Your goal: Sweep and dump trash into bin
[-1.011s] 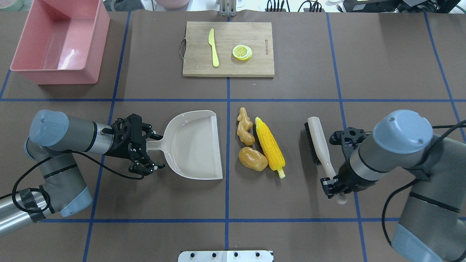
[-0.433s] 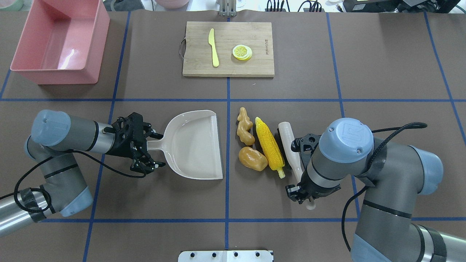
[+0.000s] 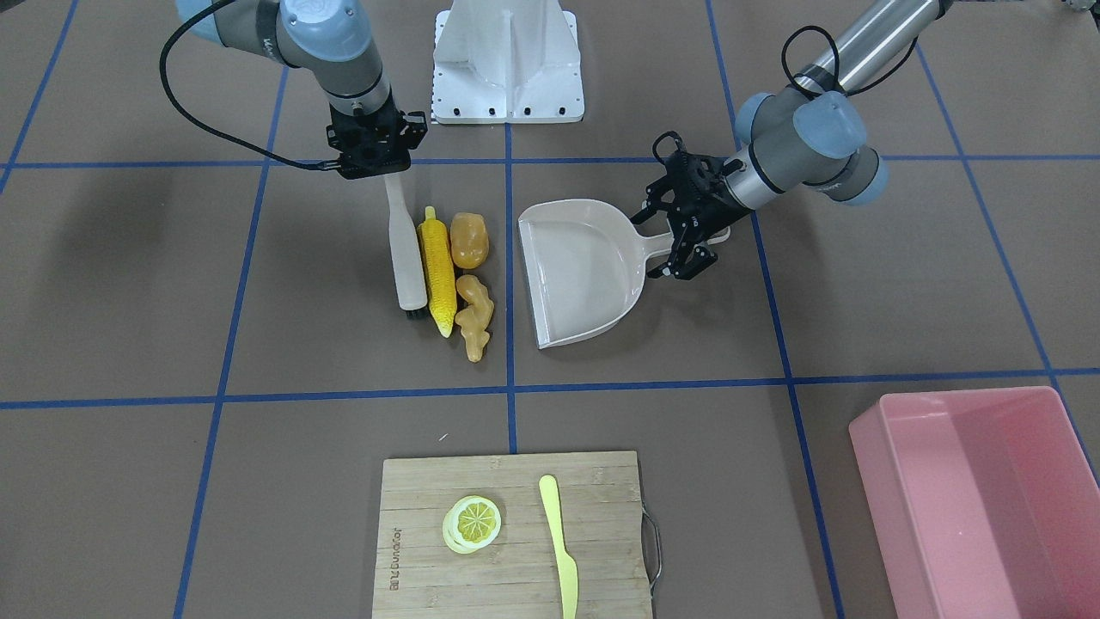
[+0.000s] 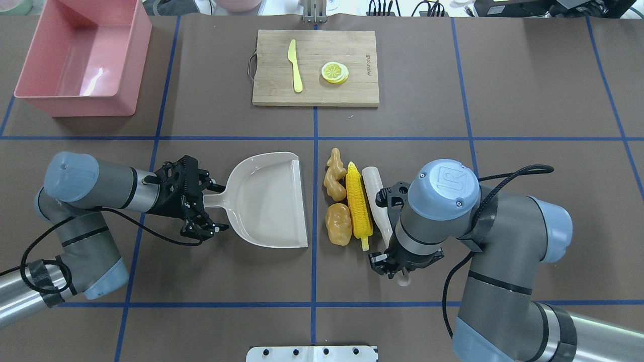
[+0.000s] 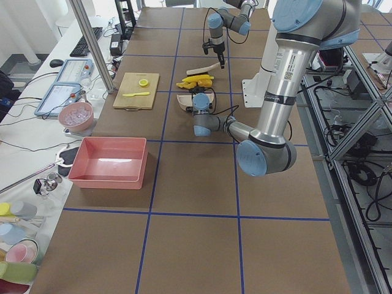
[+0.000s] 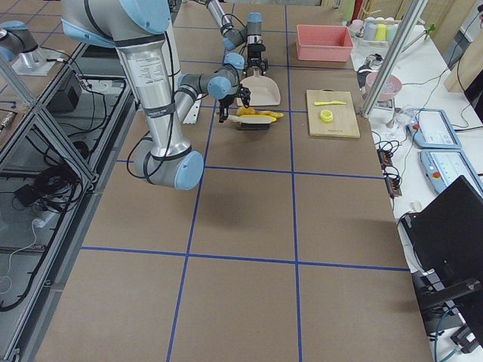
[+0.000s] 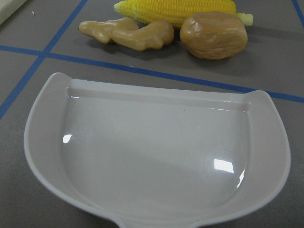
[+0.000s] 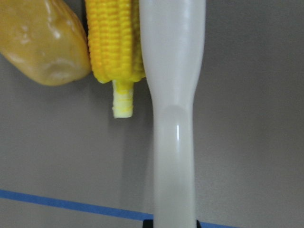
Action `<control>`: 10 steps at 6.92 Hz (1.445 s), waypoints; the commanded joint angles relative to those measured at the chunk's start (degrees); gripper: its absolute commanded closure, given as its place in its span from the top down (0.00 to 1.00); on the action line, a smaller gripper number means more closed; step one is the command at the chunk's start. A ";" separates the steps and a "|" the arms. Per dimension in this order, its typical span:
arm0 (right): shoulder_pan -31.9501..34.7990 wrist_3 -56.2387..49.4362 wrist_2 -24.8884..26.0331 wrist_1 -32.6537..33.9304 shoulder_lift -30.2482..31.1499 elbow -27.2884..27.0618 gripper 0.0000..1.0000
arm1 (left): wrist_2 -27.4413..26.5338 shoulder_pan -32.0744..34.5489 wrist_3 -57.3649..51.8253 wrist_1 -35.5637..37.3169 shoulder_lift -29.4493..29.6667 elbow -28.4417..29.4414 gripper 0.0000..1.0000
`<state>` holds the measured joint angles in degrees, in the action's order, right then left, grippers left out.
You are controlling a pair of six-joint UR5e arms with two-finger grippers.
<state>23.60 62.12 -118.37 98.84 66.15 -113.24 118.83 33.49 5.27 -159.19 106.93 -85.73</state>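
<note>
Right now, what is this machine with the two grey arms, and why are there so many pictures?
It is a robot working at a table. Cameras look from above, from the front, from both table ends and from each wrist. Its right hand holds a brush against the corn, with the potato and ginger just beyond. Its left hand reaches around the handle of the dustpan. The pink bin stands apart, and a cutting board carries a knife and a lemon slice.
</note>
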 commanded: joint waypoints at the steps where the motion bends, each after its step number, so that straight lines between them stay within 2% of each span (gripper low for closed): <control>1: -0.05 0.02 -0.11 -0.05 -2.42 1.88 0.00 | 0.00 -0.09 0.00 0.02 0.03 0.04 0.98; 10: -0.14 3.18 -0.46 0.03 -14.54 11.63 0.00 | -0.44 -0.18 0.00 1.42 0.38 -0.14 0.98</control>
<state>23.47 64.50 -118.80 98.87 53.20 -102.95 118.44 33.37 5.27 -157.85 107.29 -85.86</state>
